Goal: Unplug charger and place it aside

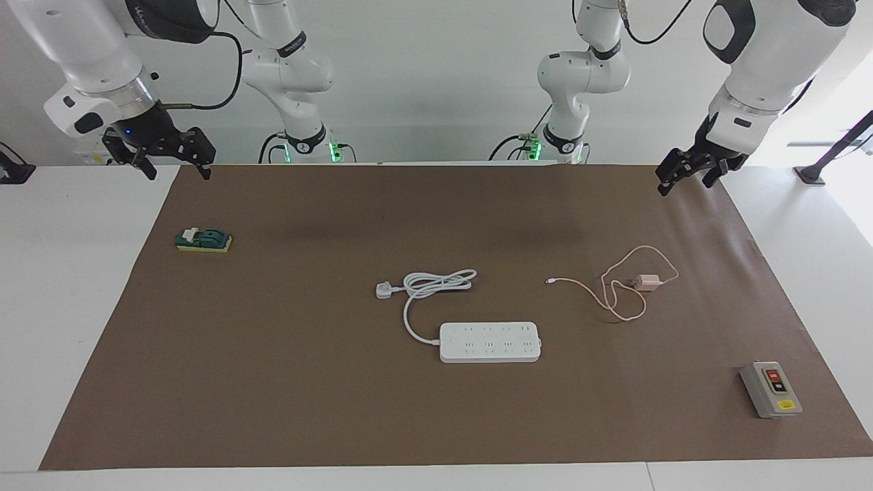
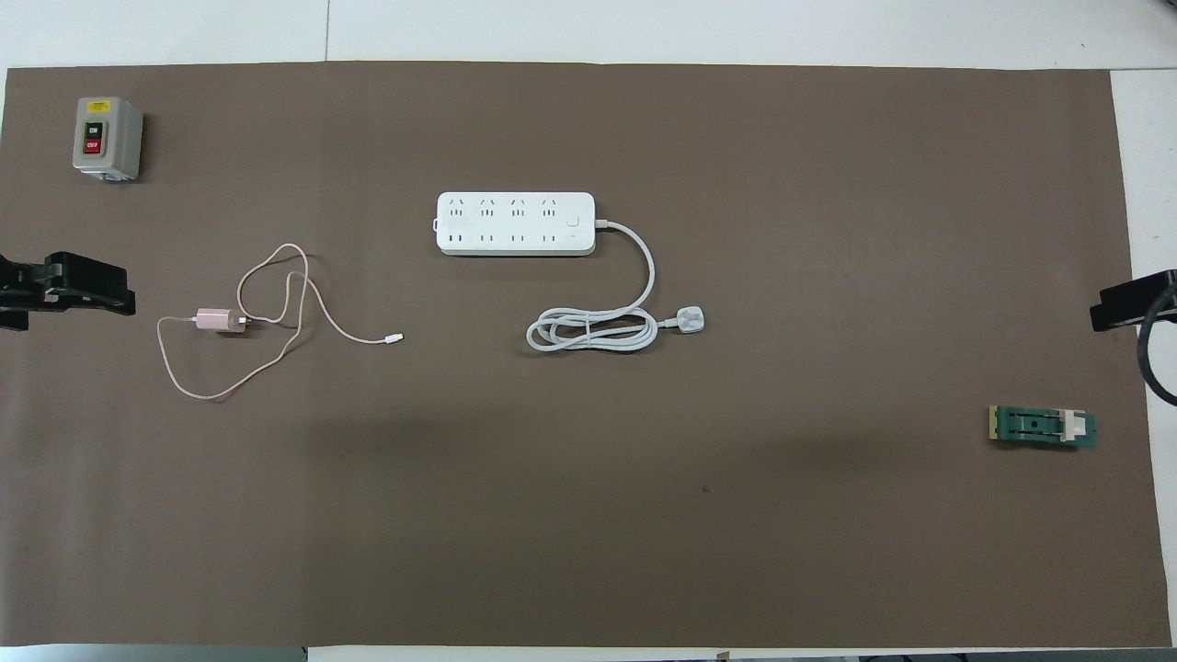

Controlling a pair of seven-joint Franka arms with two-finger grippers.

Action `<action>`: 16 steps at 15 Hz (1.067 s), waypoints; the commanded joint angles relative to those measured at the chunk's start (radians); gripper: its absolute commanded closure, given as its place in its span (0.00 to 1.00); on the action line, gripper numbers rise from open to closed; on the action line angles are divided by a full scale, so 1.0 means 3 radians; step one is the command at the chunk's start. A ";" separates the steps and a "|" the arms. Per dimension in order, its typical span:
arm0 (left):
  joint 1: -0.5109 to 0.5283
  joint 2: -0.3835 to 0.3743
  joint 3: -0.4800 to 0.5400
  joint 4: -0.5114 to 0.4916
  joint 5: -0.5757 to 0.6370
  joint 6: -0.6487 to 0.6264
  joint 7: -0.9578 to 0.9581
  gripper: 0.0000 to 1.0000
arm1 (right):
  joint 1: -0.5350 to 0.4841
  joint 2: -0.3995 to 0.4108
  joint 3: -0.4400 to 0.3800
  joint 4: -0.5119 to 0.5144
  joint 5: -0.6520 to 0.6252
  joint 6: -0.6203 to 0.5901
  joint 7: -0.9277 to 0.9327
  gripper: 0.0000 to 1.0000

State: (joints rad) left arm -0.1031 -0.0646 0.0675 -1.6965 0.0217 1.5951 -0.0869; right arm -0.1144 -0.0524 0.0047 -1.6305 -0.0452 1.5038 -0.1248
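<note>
A small pale pink cube-shaped charger (image 1: 646,281) with looped thin cable is seen lying unplugged on brown paper, apparently nearest the raised left gripper (image 1: 683,174), whose fingers are spread.

White power strip (image 1: 490,341) with coiled cord mid-mat; grey switch box (image 1: 771,389) at left arm's end; green block (image 1: 203,239) at right arm's end.

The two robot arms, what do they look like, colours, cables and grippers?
Both arms are glossy white with dark grey joint caps and black cables looping along them. The left gripper and right gripper are black, each behind a metal wrist ring. Green lights glow at both bases.
</note>
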 commanded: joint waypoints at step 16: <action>-0.0065 0.0057 0.0066 -0.0015 0.0015 -0.0071 0.0463 0.00 | -0.0053 0.0006 0.0061 0.0020 0.0069 -0.0037 0.0017 0.00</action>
State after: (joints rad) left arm -0.1128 -0.0447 0.0717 -1.7013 0.0217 1.5909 0.0252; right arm -0.1137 -0.0524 0.0117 -1.6305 -0.0451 1.5037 -0.1248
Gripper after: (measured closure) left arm 0.000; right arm 0.000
